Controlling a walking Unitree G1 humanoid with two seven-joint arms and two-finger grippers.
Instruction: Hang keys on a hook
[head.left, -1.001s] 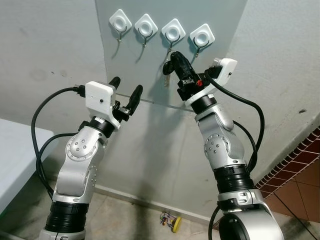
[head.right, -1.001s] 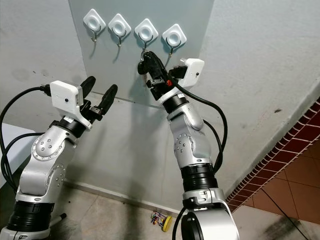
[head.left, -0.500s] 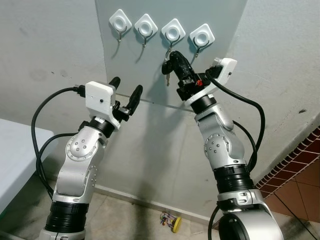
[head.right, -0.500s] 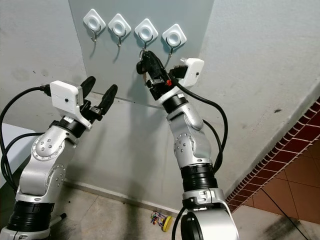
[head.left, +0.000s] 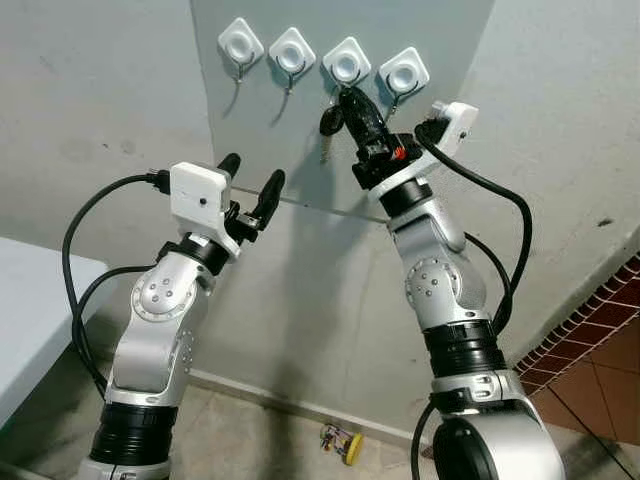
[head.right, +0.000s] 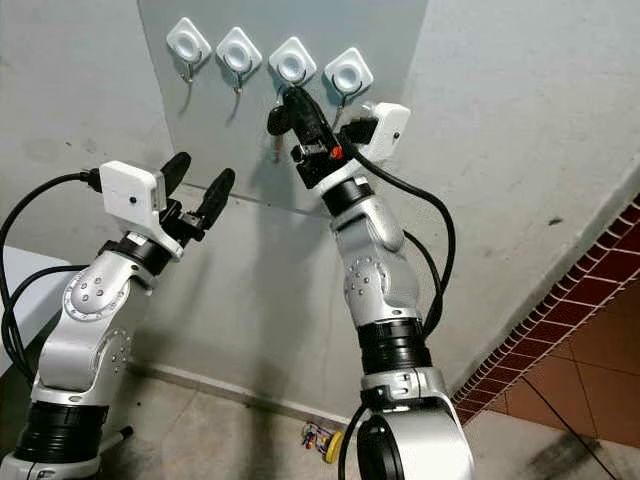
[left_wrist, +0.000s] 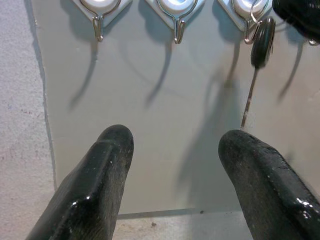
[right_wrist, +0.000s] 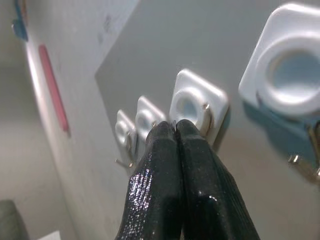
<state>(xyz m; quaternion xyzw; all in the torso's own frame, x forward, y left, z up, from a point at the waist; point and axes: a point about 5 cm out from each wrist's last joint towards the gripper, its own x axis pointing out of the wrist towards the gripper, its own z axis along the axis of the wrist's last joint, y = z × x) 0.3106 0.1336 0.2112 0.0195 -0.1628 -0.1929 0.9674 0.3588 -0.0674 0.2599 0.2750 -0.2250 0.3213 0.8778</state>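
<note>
Four white hook plates sit in a row on a grey wall panel (head.left: 260, 130). My right gripper (head.left: 346, 96) is raised against the third hook (head.left: 347, 61), its fingers pressed shut (right_wrist: 173, 125) on the ring of the keys. A key with a black head (head.left: 328, 122) dangles just below and left of the fingertips. In the left wrist view the key (left_wrist: 262, 42) hangs from a thin ring at that hook's metal prong. My left gripper (head.left: 252, 172) is held open lower left of the hooks, nothing between its fingers (left_wrist: 107, 165).
The first hook (head.left: 241, 43), second hook (head.left: 292, 48) and fourth hook (head.left: 403, 70) are bare. A small coloured object (head.left: 342, 441) lies on the floor by the wall. A white surface (head.left: 30, 300) is at the left, red tiles (head.left: 590, 340) at the right.
My right gripper has risen with the keys, from below the third hook up to it. The left arm has not moved.
</note>
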